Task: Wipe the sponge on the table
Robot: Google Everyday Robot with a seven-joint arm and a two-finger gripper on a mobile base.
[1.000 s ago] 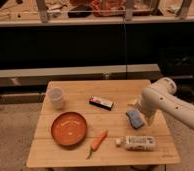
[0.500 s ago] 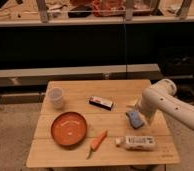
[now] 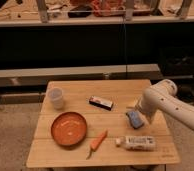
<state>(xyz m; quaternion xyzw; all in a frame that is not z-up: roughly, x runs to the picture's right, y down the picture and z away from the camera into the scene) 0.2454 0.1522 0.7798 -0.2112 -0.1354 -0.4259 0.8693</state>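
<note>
- The worktop (image 3: 121,92) is a square of pale wooden slats; behind its back edge runs a long grey shelf (image 3: 80,75).
- The sponge (image 3: 135,120), a small blue block, lies flat on the worktop. It sits toward the right edge, about halfway between the back and front edges.
- The white arm (image 3: 166,104) reaches in over the right edge and bends down toward the sponge.
- The gripper (image 3: 135,111) hangs at the arm's end, directly over the back part of the sponge and several centimetres above it. Its fingers are spread wide, and they do not touch the sponge.
- A pale cup (image 3: 56,97) stands upright near the back left corner.
- A black-and-white flat bar (image 3: 100,103) lies near the middle, toward the back edge and left of the sponge.
- An orange plate (image 3: 69,128) rests in the front left part.
- A carrot (image 3: 97,141) lies just right of the plate, near the front edge, slanted.
- A white tube-shaped package (image 3: 137,143) lies along the front edge toward the right corner, in front of the sponge and apart from it.
</note>
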